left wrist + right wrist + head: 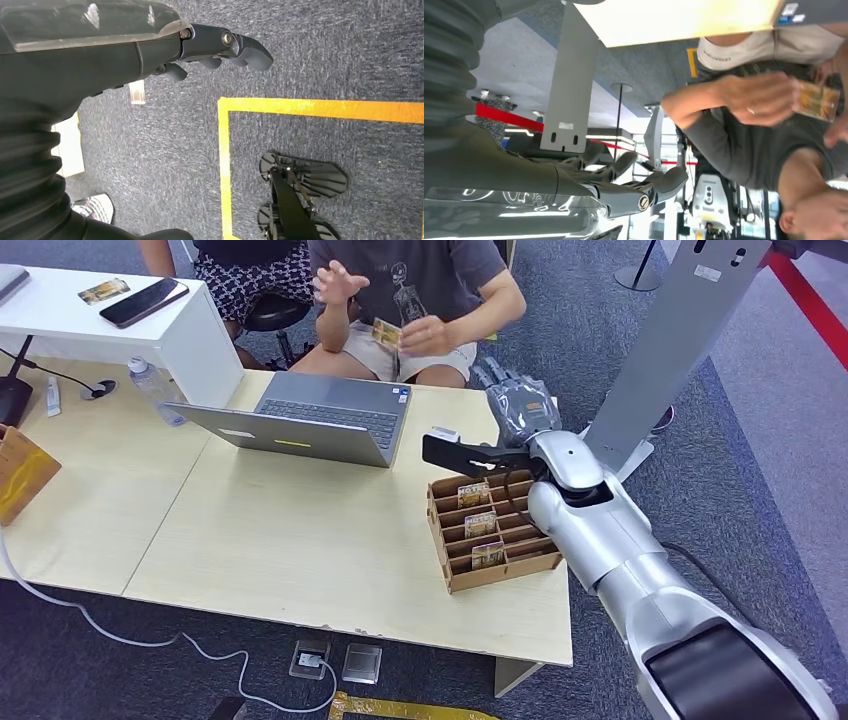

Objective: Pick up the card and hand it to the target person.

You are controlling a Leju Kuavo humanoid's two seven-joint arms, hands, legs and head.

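Observation:
A seated person across the table holds the card point(387, 333) in one hand, close to their lap; their other hand is raised. In the right wrist view the card point(819, 100) is pinched in that person's fingers. My right hand point(515, 405) reaches out past the table's far right edge, a short way from the person, fingers apart and holding nothing; my right hand point(639, 187) looks equally bare from the wrist. A brown slotted card box point(455, 575) with several cards stands under my right forearm. My left hand point(220, 47) hangs over the carpet, holding nothing.
An open grey laptop point(320, 420) sits mid-table in front of the person. A white shelf point(150, 335) at the far left carries a phone point(143, 302) and another card point(103, 290). A water bottle point(155, 390) stands beside it. A grey stand post point(680, 340) rises right of my hand.

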